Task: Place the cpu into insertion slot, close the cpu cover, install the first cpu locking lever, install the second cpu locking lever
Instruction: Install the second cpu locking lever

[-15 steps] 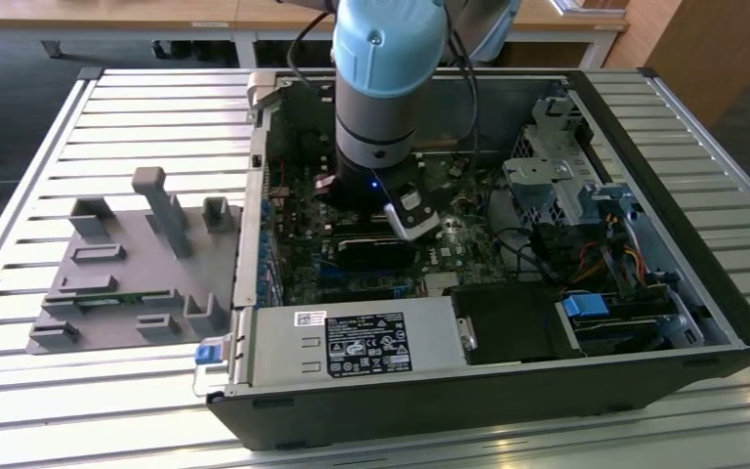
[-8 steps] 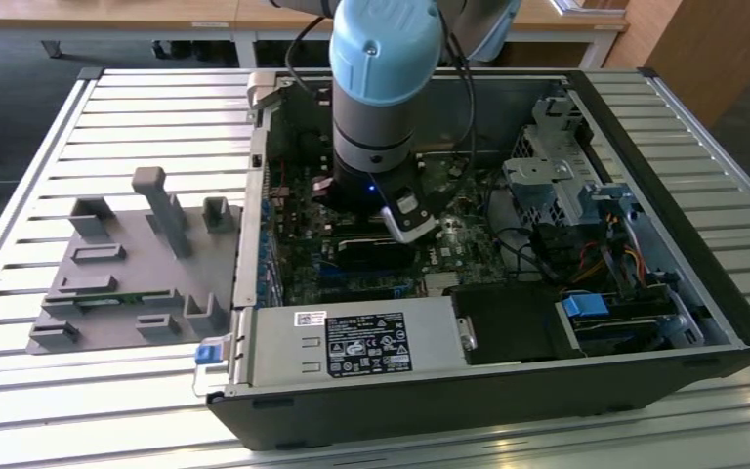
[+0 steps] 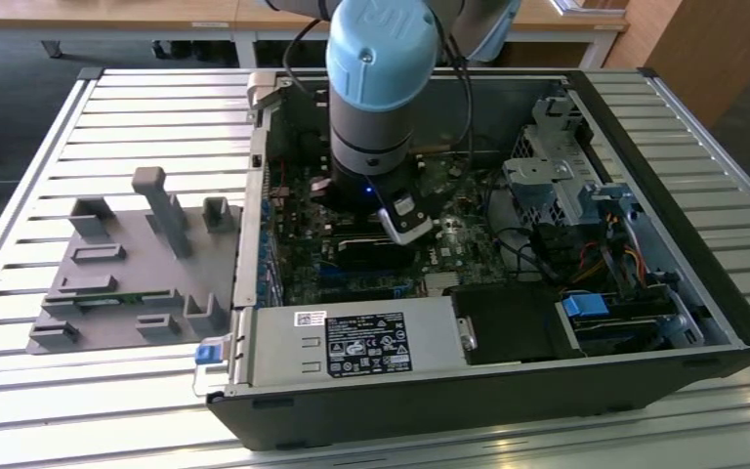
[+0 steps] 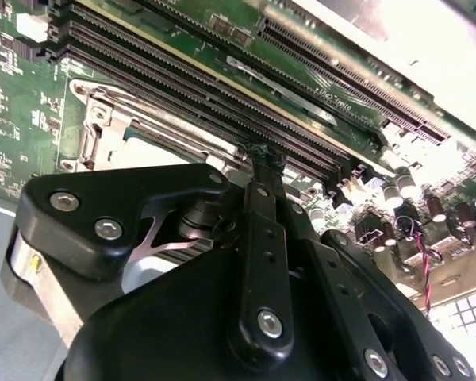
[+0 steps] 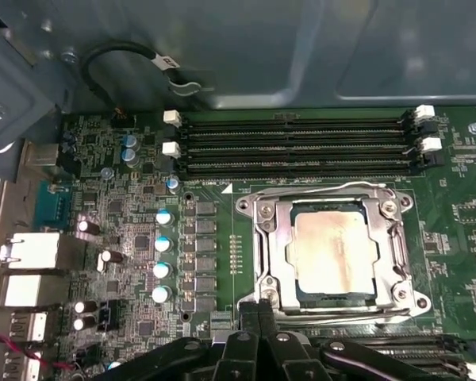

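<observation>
Black gripper linkages sit closest to us in the second wrist view, and the gripper ends in fingers drawn together to a narrow tip, closed on nothing we can make out. That tip rests at the edge of the socket frame, just beside the long black memory slots (these run diagonally across the green motherboard). Behind the left linkage we see part of the cpu cover, its silver frame lying flat.

Moving to the first wrist view, our gripper stands at one corner of the socket, touching or nearly touching the metal frame. From the jaws, the cpu lies a little way off across the frame, seated flat in the insertion slot. Its dull silver top shows through the cut-out of the cpu cover, which is down over it. A thin wire locking lever runs along the far side of the frame, its long axis parallel to the memory slots. Capacitors stand well apart on the other side.

From the exterior view, the arm reaches straight down into the open computer case, and the grey fixture tray lies outside the case on the exterior view's left.
</observation>
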Robot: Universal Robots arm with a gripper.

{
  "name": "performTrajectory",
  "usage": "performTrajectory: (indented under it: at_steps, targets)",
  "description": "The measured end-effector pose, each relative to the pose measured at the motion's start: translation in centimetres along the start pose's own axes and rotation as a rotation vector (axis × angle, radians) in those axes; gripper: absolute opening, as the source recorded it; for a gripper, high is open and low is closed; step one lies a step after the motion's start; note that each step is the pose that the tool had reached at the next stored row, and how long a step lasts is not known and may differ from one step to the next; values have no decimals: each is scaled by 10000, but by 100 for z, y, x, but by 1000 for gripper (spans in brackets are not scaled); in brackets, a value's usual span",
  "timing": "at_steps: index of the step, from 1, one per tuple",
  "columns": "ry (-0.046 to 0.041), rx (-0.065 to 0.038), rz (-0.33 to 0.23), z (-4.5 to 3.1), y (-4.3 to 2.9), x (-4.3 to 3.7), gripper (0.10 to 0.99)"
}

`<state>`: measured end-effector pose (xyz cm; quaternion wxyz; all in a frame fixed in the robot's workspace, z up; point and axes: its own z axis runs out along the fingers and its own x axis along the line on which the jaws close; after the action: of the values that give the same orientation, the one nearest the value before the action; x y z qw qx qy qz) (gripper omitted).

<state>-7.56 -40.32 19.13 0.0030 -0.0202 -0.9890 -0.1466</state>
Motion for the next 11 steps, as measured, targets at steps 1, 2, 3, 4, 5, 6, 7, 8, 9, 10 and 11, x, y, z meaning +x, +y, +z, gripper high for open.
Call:
performTrajectory:
  at_steps: [1,2,3,4,5,6,7,8,9,10,11]
  targets:
    - [0,-11,0,6,4,4,106]
    - [0,-16,1,11,11,8,106]
    - [1,-20,0,18,19,14,106]
    - [0,-25,0,24,28,19,106]
    - [0,-31,-1,29,32,26,106]
    - [-1,-35,-1,33,32,35,106]
    - [0,-33,0,34,31,40,106]
    - [1,-33,0,34,32,41,106]
    - [1,-33,-2,34,32,41,106]
    - [2,-29,-1,28,33,42,106]
    - [1,-34,-1,19,36,43,106]
